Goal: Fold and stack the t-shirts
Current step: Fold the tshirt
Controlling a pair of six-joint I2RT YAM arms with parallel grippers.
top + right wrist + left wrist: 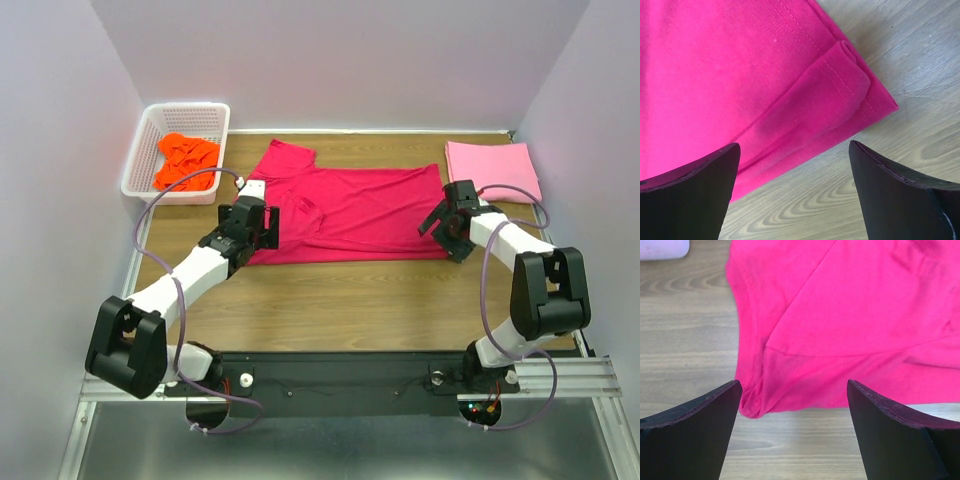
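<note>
The crimson-red t-shirt [350,210] lies spread across the middle of the table, partly folded lengthwise. My left gripper [262,222] is open over its left end; the left wrist view shows the shirt's near corner [840,330] just beyond the empty jaws [794,405]. My right gripper [440,222] is open over the shirt's right hem corner [790,90], jaws empty [794,170]. The light pink t-shirt [492,170] lies folded at the back right. The bright orange t-shirt [186,162] is bunched in the basket.
The white lattice basket [150,150] stands at the back left corner. Bare wooden table [340,300] lies in front of the red shirt. White walls close in the back and sides.
</note>
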